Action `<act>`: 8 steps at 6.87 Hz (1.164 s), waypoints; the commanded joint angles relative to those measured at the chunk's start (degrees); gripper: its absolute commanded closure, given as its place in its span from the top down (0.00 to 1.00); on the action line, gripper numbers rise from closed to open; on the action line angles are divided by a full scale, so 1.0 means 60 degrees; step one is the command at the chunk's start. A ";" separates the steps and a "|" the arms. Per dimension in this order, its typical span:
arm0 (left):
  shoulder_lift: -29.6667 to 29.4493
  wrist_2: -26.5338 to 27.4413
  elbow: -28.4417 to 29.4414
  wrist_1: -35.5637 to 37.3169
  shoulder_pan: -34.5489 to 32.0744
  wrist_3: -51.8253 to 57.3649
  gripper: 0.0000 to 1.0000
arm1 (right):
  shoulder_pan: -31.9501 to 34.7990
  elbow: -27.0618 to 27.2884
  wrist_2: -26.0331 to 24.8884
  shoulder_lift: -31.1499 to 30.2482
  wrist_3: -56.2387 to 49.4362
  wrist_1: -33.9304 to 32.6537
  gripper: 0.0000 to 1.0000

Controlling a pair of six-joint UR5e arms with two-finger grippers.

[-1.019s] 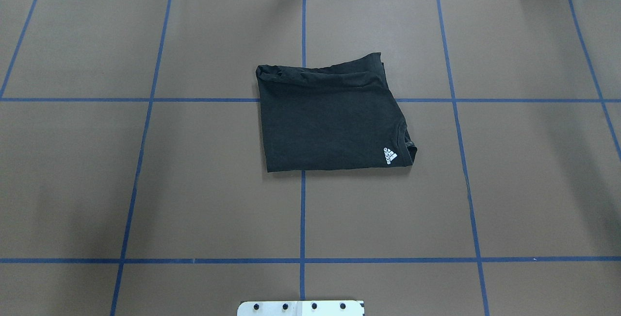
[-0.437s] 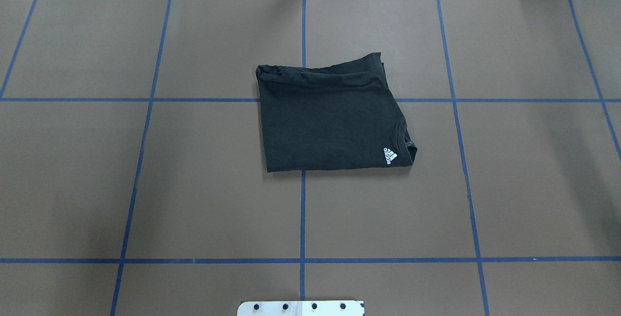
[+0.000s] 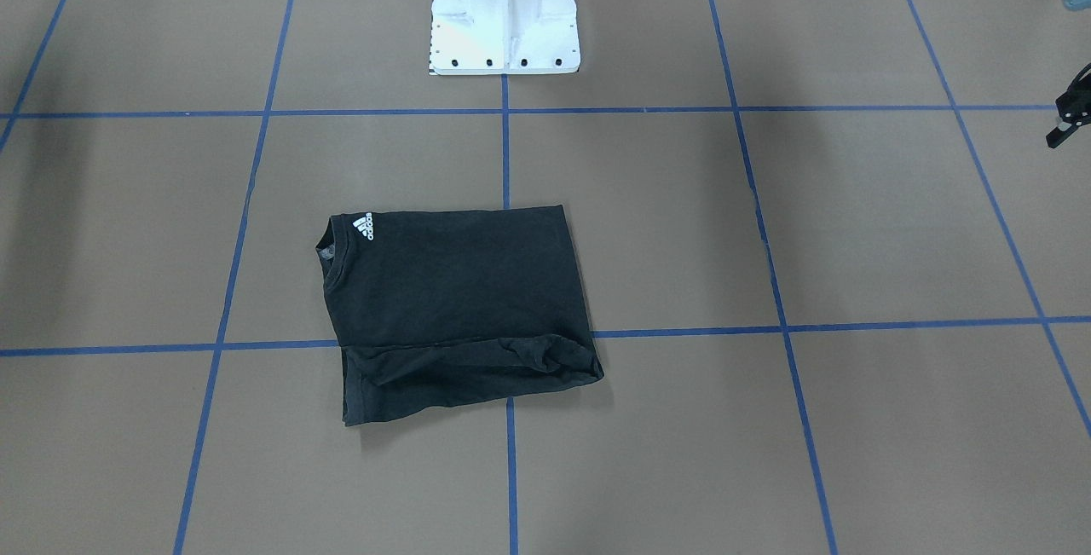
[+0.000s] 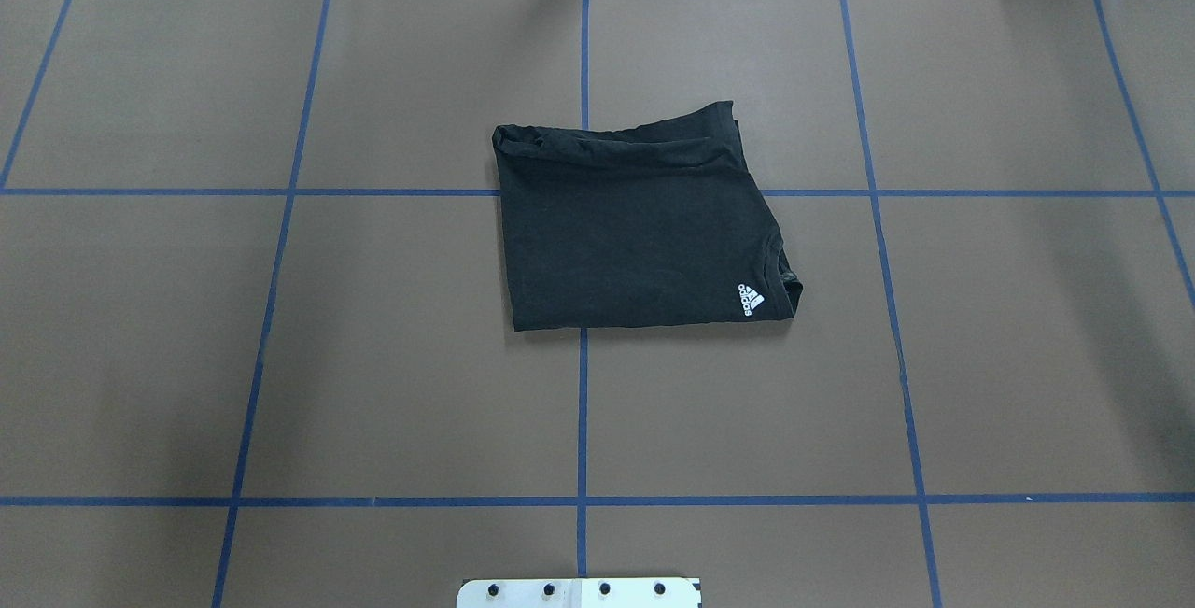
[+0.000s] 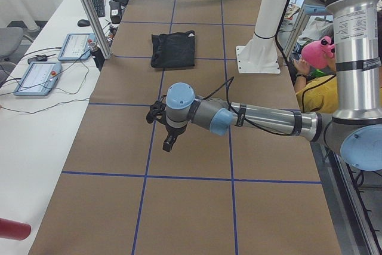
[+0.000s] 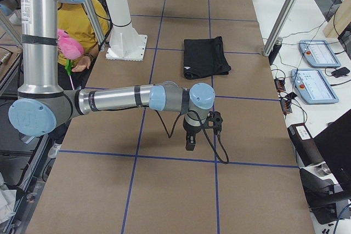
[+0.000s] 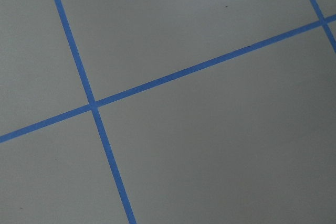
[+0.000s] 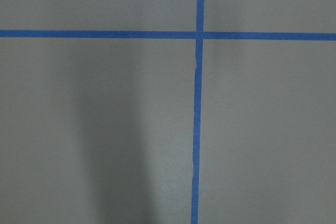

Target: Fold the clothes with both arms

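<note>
Front-facing view: the black short-sleeved cloth T-shirt (image 3: 452, 299) lies folded into a compact rectangle on the brown paper-covered table (image 3: 852, 222). It sits across 2 crossing lines of blue tape, out in front of the white metal pedestal base (image 3: 505, 18). Its small white three-stripe logo (image 3: 365, 226) faces up at the collar corner. The edge farthest from the base is rumpled into a loose roll, and a lower layer pokes out past it. Only a sliver of the black two-finger left gripper (image 3: 1070, 116) shows at the frame's right edge. It is spread open.

Overhead view: no arm is in frame and the shirt sits alone mid-table. The fold looks about finished. The weak spot is that uneven rolled edge, which could slacken and spread. A tidy-up pinch that catches only 1 layer would peel the stack open.

Left side view: the left gripper hangs well above bare paper, well apart from the shirt, with no cloth on it. Its jaws are open.

Right side view: the black two-finger right gripper (image 6: 190, 143) also hangs well above bare paper, well apart from the shirt. It too is spread open. A low sweep back toward the middle could scuff the paper or plough into the shirt's edge.

Wrist views: both show only paper and tape, with no fingers and no shirt. Any re-approach would therefore begin without the shirt in sight from the wrists.
</note>
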 commanded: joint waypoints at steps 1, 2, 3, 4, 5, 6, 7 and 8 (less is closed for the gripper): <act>0.0024 -0.0026 -0.0014 0.0003 0.0003 0.0017 0.99 | 0.0001 -0.0016 0.0014 -0.0005 0.0030 0.0000 1.00; 0.0025 -0.0041 0.0030 -0.0026 0.0003 0.0017 0.99 | -0.0013 -0.0060 0.0014 -0.0005 0.0045 0.0000 1.00; 0.0010 -0.0055 0.0059 -0.0070 0.0003 0.0017 0.99 | -0.0014 -0.0075 0.0029 0.0009 0.0059 0.0000 1.00; -0.0004 -0.0041 0.0045 -0.0070 0.0003 0.0017 0.99 | -0.0014 -0.0075 0.0029 0.0010 0.0059 0.0000 1.00; -0.0019 -0.0041 0.0030 -0.0070 0.0003 0.0017 0.99 | 0.0001 -0.0118 0.0072 0.0010 0.0059 0.0000 1.00; -0.0048 -0.0041 0.0030 -0.0070 0.0003 0.0003 0.99 | -0.0013 -0.0104 0.0102 -0.0005 0.0059 0.0000 1.00; -0.0063 -0.0041 -0.0013 -0.0070 0.0003 0.0003 0.99 | 0.0001 -0.0075 0.0204 -0.0005 0.0059 0.0000 1.00; -0.0078 -0.0055 -0.0057 -0.0070 0.0003 0.0003 0.99 | 0.0001 -0.0089 0.0321 0.0009 0.0059 0.0000 1.00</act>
